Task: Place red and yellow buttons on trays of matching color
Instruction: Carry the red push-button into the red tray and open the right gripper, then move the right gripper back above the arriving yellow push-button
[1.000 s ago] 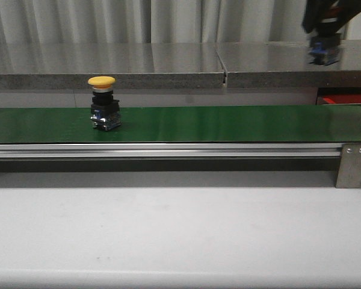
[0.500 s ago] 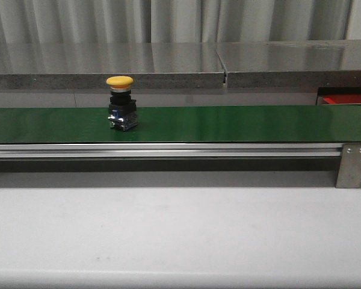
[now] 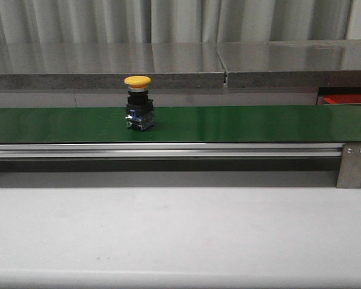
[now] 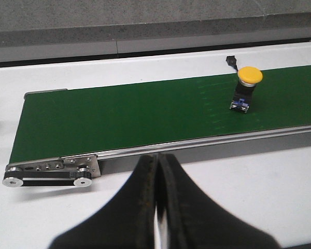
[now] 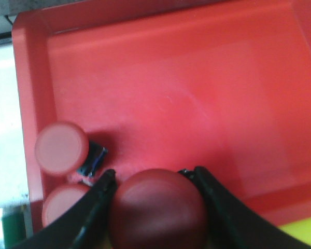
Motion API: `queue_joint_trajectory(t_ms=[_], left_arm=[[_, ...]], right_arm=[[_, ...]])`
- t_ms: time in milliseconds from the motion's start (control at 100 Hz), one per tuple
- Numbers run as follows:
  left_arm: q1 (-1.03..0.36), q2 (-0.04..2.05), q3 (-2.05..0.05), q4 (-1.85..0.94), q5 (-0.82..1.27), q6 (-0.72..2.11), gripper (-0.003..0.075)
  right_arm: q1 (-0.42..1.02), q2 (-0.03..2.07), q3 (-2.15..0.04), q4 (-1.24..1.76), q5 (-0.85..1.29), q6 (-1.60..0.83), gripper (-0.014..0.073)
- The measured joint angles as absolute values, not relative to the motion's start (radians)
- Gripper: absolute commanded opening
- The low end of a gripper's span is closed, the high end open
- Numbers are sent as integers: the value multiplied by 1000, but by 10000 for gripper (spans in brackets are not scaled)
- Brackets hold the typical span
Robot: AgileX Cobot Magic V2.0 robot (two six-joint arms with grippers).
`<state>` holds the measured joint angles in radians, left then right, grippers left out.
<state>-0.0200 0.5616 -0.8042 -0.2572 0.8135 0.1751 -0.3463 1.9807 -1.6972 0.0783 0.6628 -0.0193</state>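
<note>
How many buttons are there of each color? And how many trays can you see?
Yellow buttons: 1, the yellow button standing on the green belt.
Red buttons: 3, one red button between the right gripper's fingers above the red tray, and two more already on the tray.
Red trays: 1.
Yellow trays: 1.
Total: 4 buttons, 2 trays.

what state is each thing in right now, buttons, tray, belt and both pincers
yellow button: upright on the belt, untouched
green belt: carries only the yellow button
left pincer: shut, empty, short of the belt
right pincer: shut on a red button, over the red tray
red tray: holds two other red buttons near one wall
</note>
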Motion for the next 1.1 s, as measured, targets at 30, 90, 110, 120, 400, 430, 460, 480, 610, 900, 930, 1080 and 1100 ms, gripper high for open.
queue_joint_trajectory(t_ms=[30, 90, 110, 120, 400, 430, 460, 480, 610, 900, 930, 1080, 1100], left_arm=[[-20, 562, -804, -257, 813, 175, -20], [-20, 562, -804, -257, 813, 175, -20], [-20, 562, -804, -257, 813, 175, -20], [-20, 562, -804, -257, 813, 175, -20], [-20, 562, -804, -257, 813, 175, -20], [-20, 562, -804, -257, 813, 175, -20], [-20, 562, -804, -257, 813, 175, -20], [-20, 562, -804, -257, 813, 175, -20], [-20, 562, -804, -257, 813, 175, -20], [-20, 562, -804, -257, 813, 175, -20], [-20, 562, -804, -257, 813, 175, -20], [-20, 562, -804, -257, 813, 175, -20], [-20, 562, -804, -257, 813, 175, -20]], right_arm=[[-346, 2001, -1714, 83, 665, -19, -4], [-346, 2033, -1754, 99, 670, -19, -4], [-346, 2045, -1767, 107, 671, -19, -4], [-346, 2053, -1771, 107, 671, -19, -4], [-346, 2181, -1891, 155, 676, -19, -4], [-346, 2190, -1897, 163, 674, -19, -4], [-346, 2199, -1901, 168, 667, -19, -4], [-346, 2206, -1906, 173, 664, -19, -4], [-346, 2242, -1911, 190, 635, -19, -4], [-346, 2258, -1911, 196, 605, -19, 36], [-346, 2258, -1911, 196, 605, -19, 55], [-346, 2258, -1911, 196, 604, -19, 194], [-346, 2258, -1911, 196, 604, -19, 216]])
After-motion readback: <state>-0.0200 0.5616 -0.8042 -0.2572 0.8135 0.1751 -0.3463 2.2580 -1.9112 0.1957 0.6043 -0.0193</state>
